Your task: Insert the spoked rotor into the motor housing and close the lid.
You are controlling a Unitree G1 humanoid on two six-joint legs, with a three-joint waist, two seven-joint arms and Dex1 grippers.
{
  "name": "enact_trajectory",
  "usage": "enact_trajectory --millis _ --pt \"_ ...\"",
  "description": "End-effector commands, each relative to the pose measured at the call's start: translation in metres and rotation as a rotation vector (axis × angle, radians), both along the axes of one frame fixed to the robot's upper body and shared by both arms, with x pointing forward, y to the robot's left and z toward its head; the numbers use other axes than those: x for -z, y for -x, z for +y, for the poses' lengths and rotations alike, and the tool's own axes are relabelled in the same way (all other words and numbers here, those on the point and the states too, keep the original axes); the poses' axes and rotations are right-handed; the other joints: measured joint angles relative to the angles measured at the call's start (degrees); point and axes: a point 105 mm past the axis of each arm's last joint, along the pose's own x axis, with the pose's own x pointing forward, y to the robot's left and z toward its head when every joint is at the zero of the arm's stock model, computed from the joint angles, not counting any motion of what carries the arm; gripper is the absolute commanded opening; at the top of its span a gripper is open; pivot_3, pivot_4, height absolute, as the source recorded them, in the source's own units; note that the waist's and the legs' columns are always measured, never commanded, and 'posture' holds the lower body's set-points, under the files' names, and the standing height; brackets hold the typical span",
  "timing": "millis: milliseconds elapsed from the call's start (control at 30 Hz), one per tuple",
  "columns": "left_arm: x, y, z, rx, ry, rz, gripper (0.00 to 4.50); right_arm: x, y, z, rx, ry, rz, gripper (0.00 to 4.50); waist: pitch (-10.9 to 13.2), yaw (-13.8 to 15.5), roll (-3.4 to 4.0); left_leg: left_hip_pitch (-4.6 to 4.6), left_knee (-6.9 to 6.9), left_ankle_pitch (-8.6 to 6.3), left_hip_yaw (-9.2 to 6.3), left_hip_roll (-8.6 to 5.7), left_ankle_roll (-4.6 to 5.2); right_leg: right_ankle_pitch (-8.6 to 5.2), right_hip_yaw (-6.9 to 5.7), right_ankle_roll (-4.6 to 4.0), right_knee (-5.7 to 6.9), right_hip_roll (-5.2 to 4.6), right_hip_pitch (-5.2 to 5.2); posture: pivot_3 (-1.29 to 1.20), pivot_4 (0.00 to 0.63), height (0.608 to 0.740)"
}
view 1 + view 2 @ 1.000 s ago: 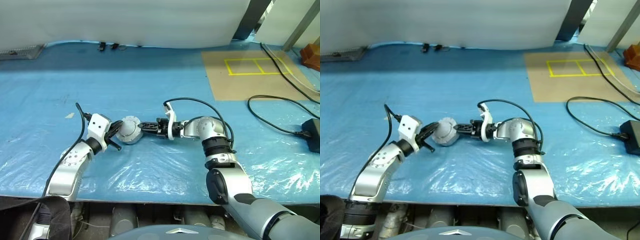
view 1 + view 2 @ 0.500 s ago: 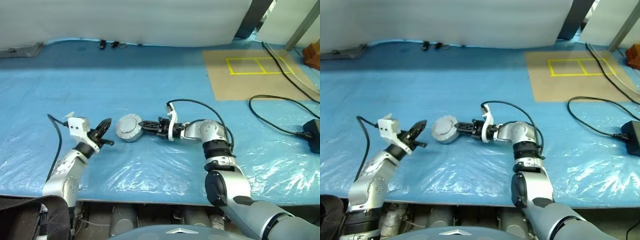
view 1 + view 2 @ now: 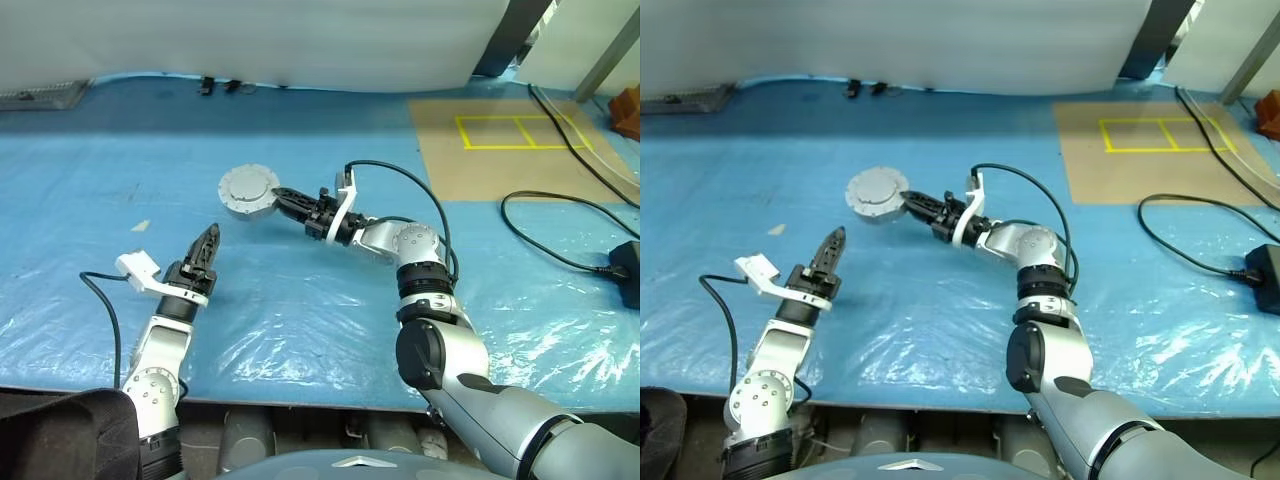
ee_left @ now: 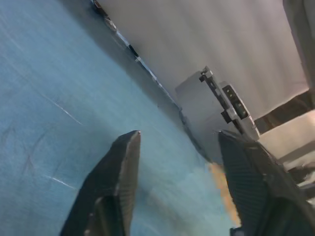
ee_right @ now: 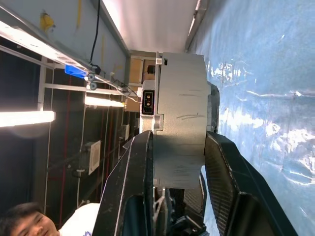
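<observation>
Blue plastic-covered table [image 3: 300, 310], mostly bare. My right gripper [image 3: 279, 196] pinches the motor housing [image 3: 247, 190] across its flat faces, lifted off the sheet, centre-far. In the wrist view it's a closed silver puck [image 5: 179, 118], connector on the rim. My left gripper [image 3: 210, 238] sits near-left, jaws spread, nothing between them. Can't spot the spoked rotor separately. Housing looks rigid, dense metal with smooth sides, so likely slippery. Best grip: across the flat faces, clear of the connector.
</observation>
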Motion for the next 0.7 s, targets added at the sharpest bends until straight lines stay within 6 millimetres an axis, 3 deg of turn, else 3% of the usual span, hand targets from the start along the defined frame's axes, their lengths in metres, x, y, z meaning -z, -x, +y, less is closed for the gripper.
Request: enact_trajectory --millis 33,67,500,700 --pt "-0.028 0.002 -0.005 0.057 0.121 -0.087 3.89 -0.027 0.011 0.018 -0.072 -0.108 -0.077 1.08 0.0 0.0 0.00 0.00 0.02 0.00 0.00 0.00 0.00 0.00 0.00 0.00 0.01 0.00 0.00 0.00 0.150 0.740" --pt "-0.029 0.002 -0.008 0.073 0.134 -0.082 4.20 -0.026 0.013 0.019 -0.079 -0.099 -0.080 1.08 0.0 0.0 -0.01 -0.01 0.03 0.00 0.00 0.00 0.00 0.00 0.00 0.00 0.01 0.00 0.00 0.00 0.150 0.740" --pt "-0.033 -0.001 -0.029 0.186 0.207 -0.065 4.20 -0.027 0.027 0.026 -0.159 -0.099 -0.113 1.08 0.0 0.2 -0.02 -0.01 0.24 0.00 -0.07 0.00 -0.01 0.08 -0.02 0.12 0.03 0.01 0.00 0.00 0.150 0.740" --pt "-0.033 -0.007 -0.026 0.159 0.235 -0.070 4.20 -0.026 0.030 0.029 -0.166 -0.072 -0.135 1.08 0.0 0.2 -0.03 -0.02 0.37 0.00 -0.12 0.00 -0.02 0.17 -0.03 0.26 0.11 0.02 0.01 0.00 0.150 0.740"
